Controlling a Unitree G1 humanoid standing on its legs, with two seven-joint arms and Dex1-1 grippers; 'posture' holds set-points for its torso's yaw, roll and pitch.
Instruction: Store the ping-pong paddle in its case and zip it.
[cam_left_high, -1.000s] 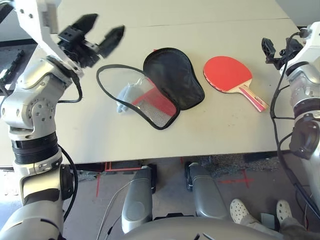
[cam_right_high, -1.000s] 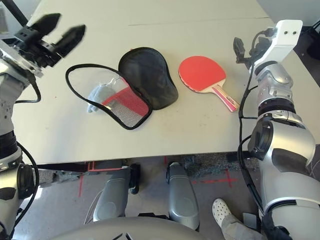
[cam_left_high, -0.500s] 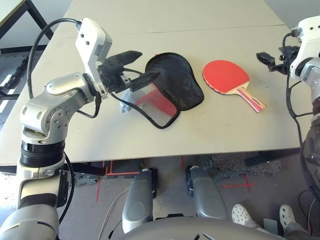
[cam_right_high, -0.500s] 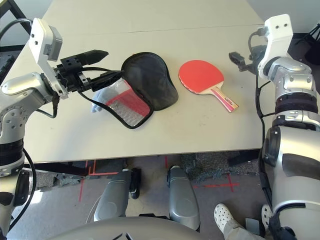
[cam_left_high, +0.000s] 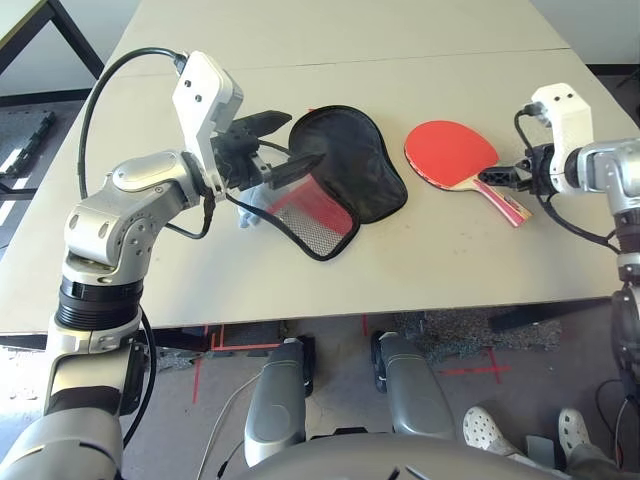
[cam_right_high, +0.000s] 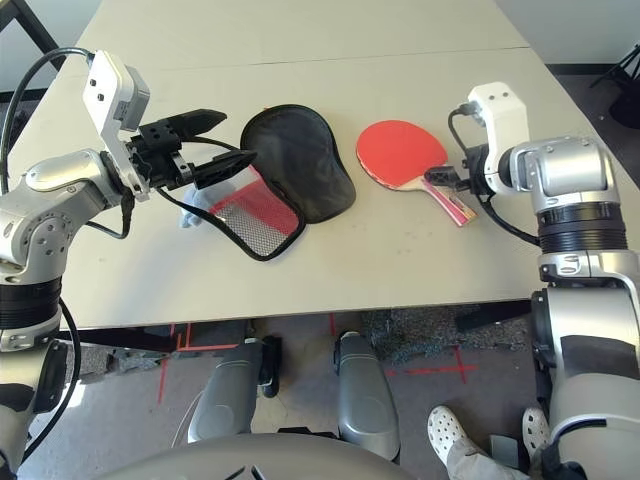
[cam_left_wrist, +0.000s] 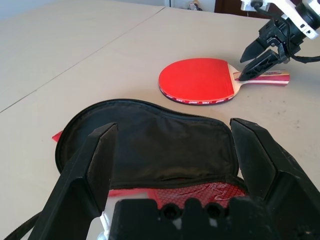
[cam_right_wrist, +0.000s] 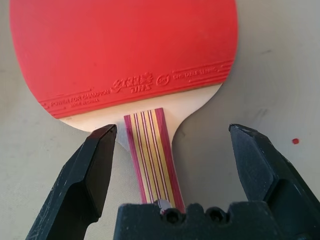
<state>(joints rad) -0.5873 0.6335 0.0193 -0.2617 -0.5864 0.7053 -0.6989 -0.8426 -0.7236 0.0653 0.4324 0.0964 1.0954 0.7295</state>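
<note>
Round red rubber paddle (cam_left_high: 452, 151) lies flat beside the floppy fabric case (cam_left_high: 340, 165); both grippers (cam_left_high: 279, 143) (cam_left_high: 497, 177) gape wide, empty.

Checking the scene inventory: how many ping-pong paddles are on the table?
1. The ping-pong paddle lies flat on the table, beside the open case, its handle between the right hand's open fingers. None visible inside the case.
</note>
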